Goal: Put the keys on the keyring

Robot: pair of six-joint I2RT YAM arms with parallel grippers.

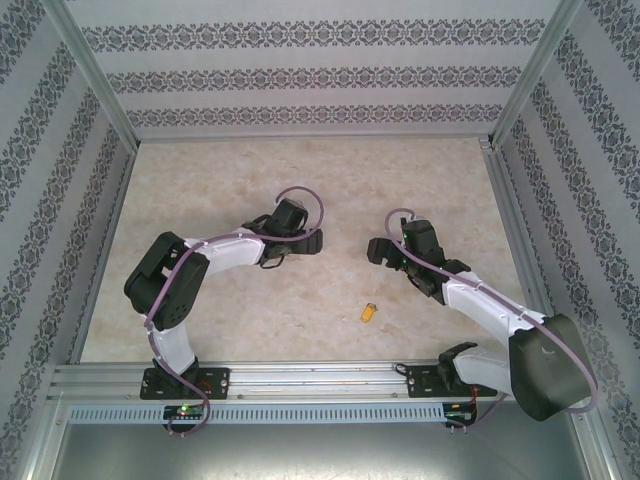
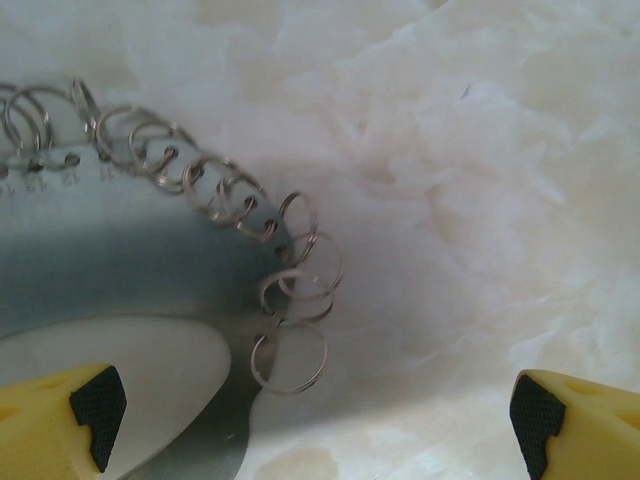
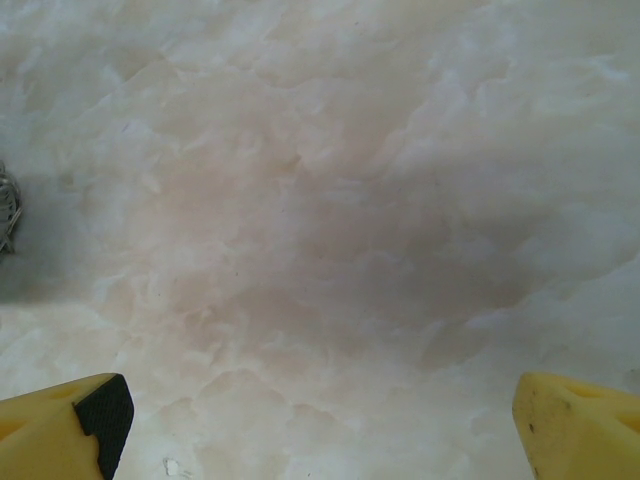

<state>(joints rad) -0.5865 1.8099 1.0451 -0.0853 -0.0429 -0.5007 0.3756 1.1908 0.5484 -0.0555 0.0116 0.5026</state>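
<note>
- Nearest the arm bases, I see one key (image 1: 369,312) lying on the pale marbled table (image 1: 300,170). It is a tiny thing with a yellow-orange head, and its shaft is too small for me to make out. It sits on the base side of the right pincer, closer to that one than to the left, and touches neither.
- My left pincer (image 2: 315,415) is released and holds nothing. Its yellow fingers (image 2: 60,420) with black pads are spread to the two lower corners of its wrist view.
- Just ahead of it, toward its left finger, lies the keyring (image 2: 240,205). It shows as a curved run of small, thin wire loops, overlapping one another and threaded through holes along the rim of a grey-blue surface. The end loop of the run lies closest to the pincer's gap.
- My right pincer (image 3: 320,420) is likewise released, fingers wide, with bare table between and ahead of them.
- Off that pincer's left side, at the frame edge, sits a sliver of grey metal (image 3: 8,210). It may be the keyring's rim, but I can't be sure.
- The left wrist camera gives me the loops one by one, a detail lost from overhead. The overhead view gives me the key and the two pincers facing each other across a gap.
- Farthest off stand the patterned walls (image 1: 320,70).
</note>
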